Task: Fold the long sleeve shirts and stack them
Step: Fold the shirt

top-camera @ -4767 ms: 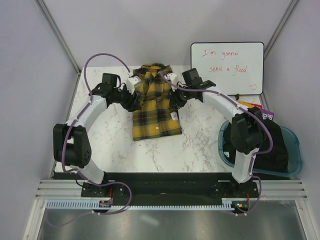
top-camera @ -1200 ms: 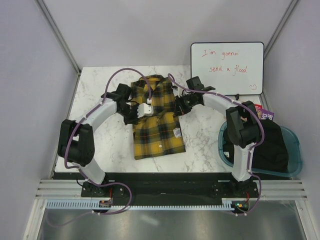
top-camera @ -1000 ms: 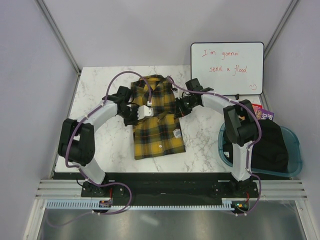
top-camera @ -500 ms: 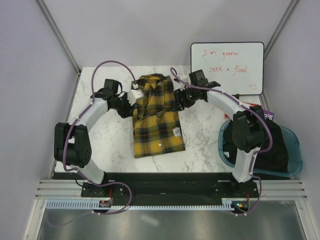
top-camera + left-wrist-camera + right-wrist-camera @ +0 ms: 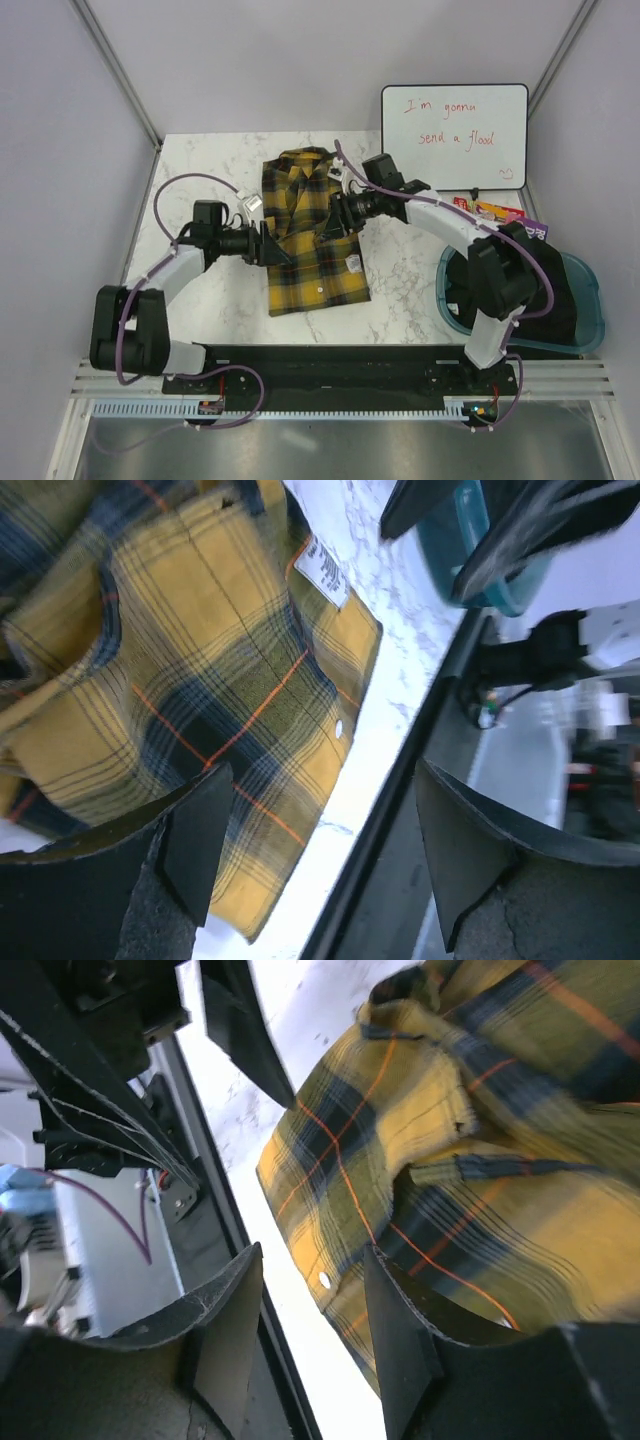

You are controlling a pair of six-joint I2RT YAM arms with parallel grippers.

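While it lies folded in the middle of the white table (image 5: 200, 180), the plaid shirt (image 5: 312, 232) has a gripper on each side. The left gripper (image 5: 272, 248) is at its left edge, fingers wide apart, holding nothing. The right gripper (image 5: 329, 214) hangs over its upper right part, fingers apart too.
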